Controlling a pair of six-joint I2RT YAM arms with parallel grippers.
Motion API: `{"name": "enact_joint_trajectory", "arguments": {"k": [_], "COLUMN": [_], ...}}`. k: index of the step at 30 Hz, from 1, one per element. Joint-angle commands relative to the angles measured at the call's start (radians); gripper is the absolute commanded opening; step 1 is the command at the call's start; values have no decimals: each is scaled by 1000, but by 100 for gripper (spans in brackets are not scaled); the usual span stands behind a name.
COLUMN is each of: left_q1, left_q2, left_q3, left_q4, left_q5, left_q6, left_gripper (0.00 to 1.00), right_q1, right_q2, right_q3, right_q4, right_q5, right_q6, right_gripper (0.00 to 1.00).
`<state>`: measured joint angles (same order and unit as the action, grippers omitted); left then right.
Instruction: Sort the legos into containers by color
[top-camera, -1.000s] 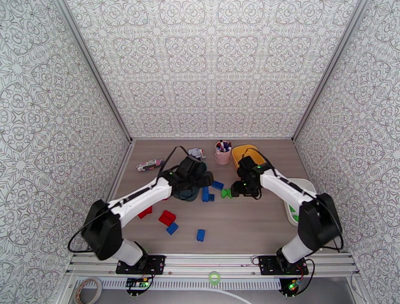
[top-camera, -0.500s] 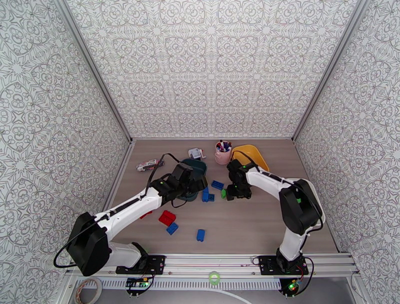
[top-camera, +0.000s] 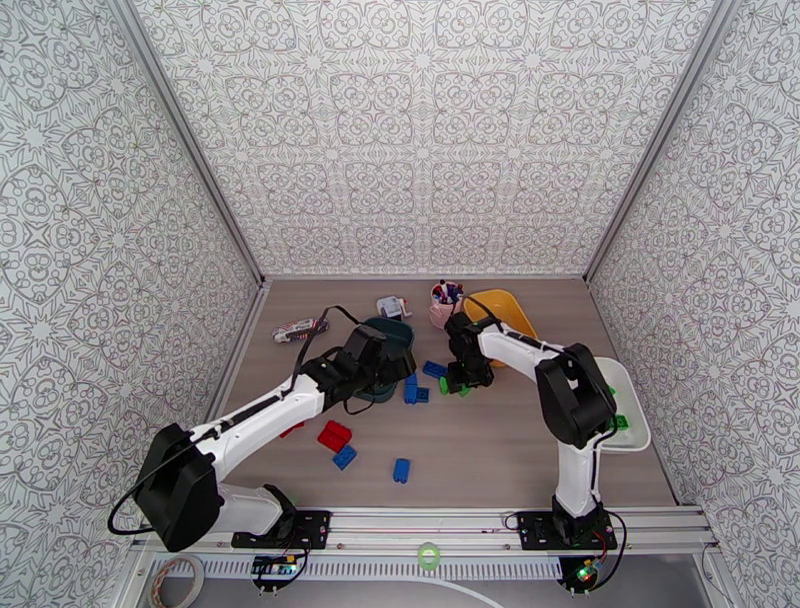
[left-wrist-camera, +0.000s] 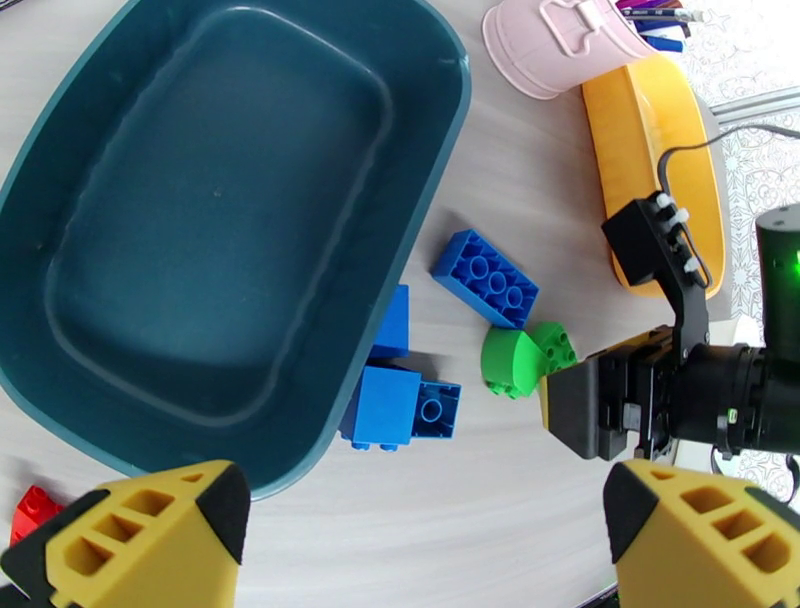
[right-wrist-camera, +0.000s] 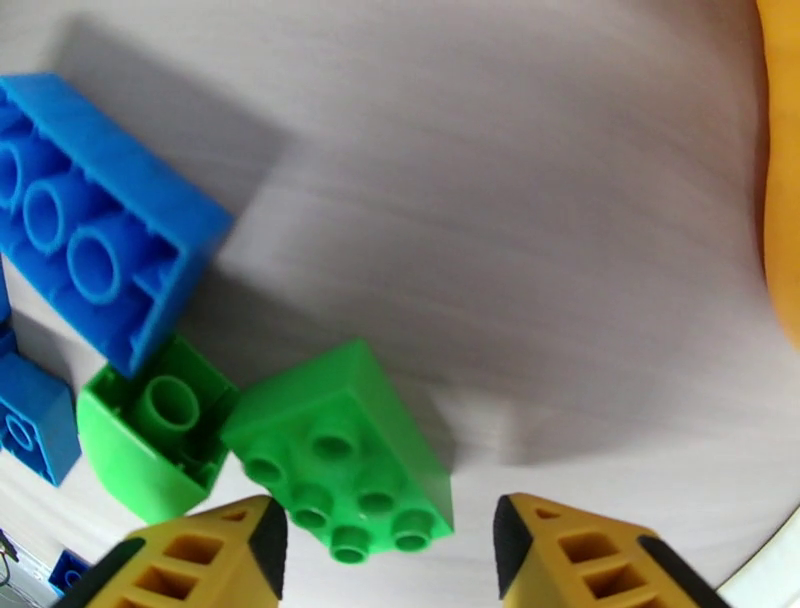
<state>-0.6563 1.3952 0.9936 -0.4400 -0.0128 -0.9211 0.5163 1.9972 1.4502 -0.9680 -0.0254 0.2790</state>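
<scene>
Legos: small studded plastic bricks, red, blue, green; most loose on table mid-scene.
Target brick: green studded plastic brick (right-wrist-camera: 345, 450) on table, just right of blue bricks, touching a second green curved piece (right-wrist-camera: 150, 440) on its left.
Blue bricks: flat blue one (left-wrist-camera: 485, 278) just far of the greens; blue pair (left-wrist-camera: 398, 400) against near-right rim of teal tray.
Red/blue strays: red brick (top-camera: 334, 435) and two blue ones (top-camera: 344, 457) (top-camera: 401, 469) nearer the arm bases, left of centre.
Containers: dark teal plastic tray (left-wrist-camera: 220, 210) left-centre, looks empty; yellow plastic tray (top-camera: 505, 308) far right; white plastic tray (top-camera: 632, 425) near right with green pieces inside.
Right claw (right-wrist-camera: 380, 550): over green brick, yellow fingertips either side of its near end, part-open, not gripping yet.
Left claw (left-wrist-camera: 430, 535): wide open, holds nothing, hovers at near edge of teal tray.
Step (judged): right arm about to pinch green brick for white tray.
Risk: fingers sit near brick's end, so pinch may twist or squirt it out.
Risk: neighbouring green piece touches it, could drag along or get knocked into blue bricks.
Risk: both arms close together, collision if left reaches for blue pair.
</scene>
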Motion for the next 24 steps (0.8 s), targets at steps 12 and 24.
{"name": "enact_joint_trajectory", "arguments": {"k": [12, 24], "left_q1": [-2, -43], "left_q2": [48, 127], "left_q3": [61, 117], "left_q4": [7, 11], "left_q5": [17, 36], "left_q6": [-1, 4], "left_gripper": [99, 99], "right_q1": [4, 4], "right_q2": [60, -13], "right_q3": [78, 9], "right_q4": [-34, -9], "right_q5": [4, -15], "right_q6": [-1, 43], "right_gripper": [43, 31]}}
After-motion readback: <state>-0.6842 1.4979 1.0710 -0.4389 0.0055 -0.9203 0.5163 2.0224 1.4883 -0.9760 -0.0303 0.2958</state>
